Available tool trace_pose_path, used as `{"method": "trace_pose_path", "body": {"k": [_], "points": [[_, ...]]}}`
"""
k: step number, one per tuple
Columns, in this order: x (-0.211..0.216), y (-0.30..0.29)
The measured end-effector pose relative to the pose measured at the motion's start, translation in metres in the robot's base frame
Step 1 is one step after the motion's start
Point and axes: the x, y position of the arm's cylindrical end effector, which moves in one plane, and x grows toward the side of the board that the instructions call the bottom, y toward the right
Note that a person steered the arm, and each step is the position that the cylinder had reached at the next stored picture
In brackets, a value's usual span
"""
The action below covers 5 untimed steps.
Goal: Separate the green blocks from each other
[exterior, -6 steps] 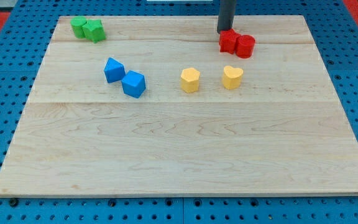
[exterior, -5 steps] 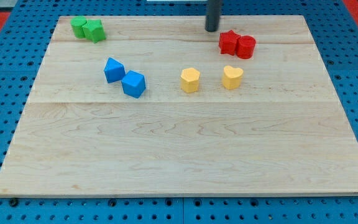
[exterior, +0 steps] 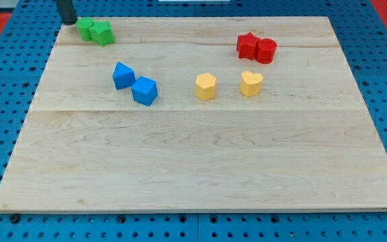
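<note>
The surface (exterior: 200,168) is a light wooden board. Eight small blocks sit on it. Two green blocks touch each other in the corner at the view's top left: one green block (exterior: 85,28) and a second green block (exterior: 101,33). Two blue blocks (exterior: 123,75) (exterior: 144,90) sit close together below them. A yellow block (exterior: 205,86) and a yellow heart block (exterior: 251,83) sit apart in the middle. A red star block (exterior: 247,45) touches a red round block (exterior: 265,50) at the view's top right.
</note>
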Motion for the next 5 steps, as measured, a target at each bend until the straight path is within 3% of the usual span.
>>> {"method": "trace_pose_path", "body": {"k": [1, 2, 3, 5], "points": [[0.012, 0.011], [-0.019, -0.009], [-0.009, 0.053], [0.057, 0.047]]}}
